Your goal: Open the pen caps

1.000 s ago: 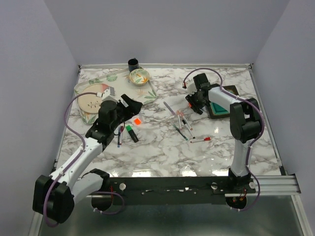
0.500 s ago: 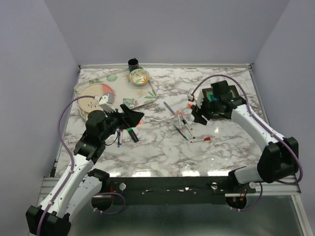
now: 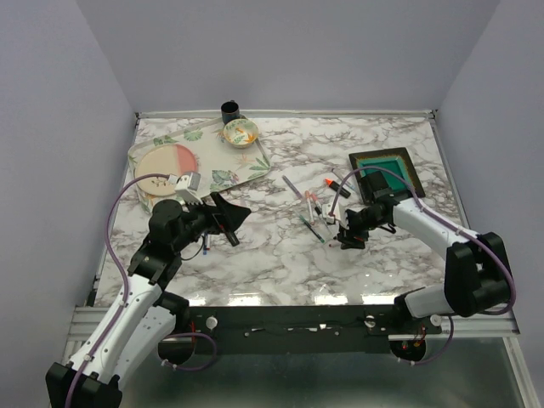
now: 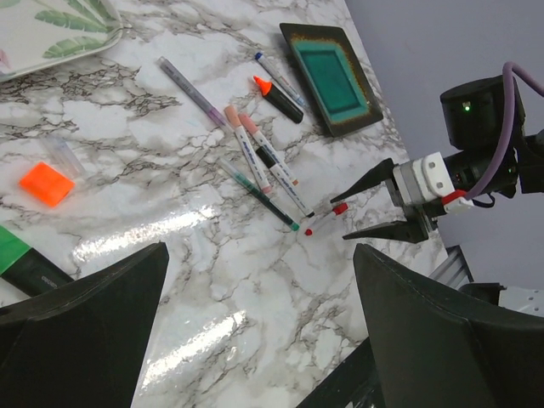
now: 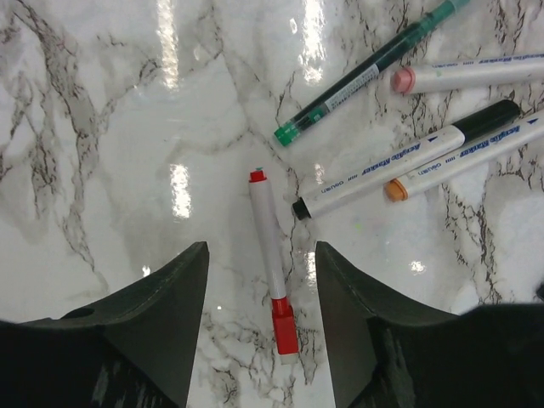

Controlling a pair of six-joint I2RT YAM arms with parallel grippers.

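A white pen (image 5: 268, 223) with a red cap (image 5: 285, 327) lies on the marble between the open fingers of my right gripper (image 5: 261, 248), untouched. It also shows in the left wrist view (image 4: 327, 217). Beside it lie a green pen (image 5: 365, 76) and white pens with pink, black and orange ends (image 5: 399, 174). The pen cluster (image 3: 313, 211) is mid-table, with my right gripper (image 3: 344, 238) at its near right. An orange-tipped black highlighter (image 4: 280, 96) lies by the teal tray. My left gripper (image 4: 259, 249) is open and empty above the marble, over a green highlighter (image 4: 21, 259) and a flat orange square (image 4: 47, 183).
A teal tray (image 3: 382, 166) sits at the right. A floral tray (image 3: 255, 161) with a bowl (image 3: 240, 132), a black cup (image 3: 229, 109) and a round pink-and-beige plate (image 3: 166, 166) stand at the back left. Another pen (image 3: 206, 244) lies by the left arm.
My right arm has swung from the teal tray toward the near edge, so its open fingers now straddle the red-capped pen. My left gripper has moved slightly nearer and stayed open.
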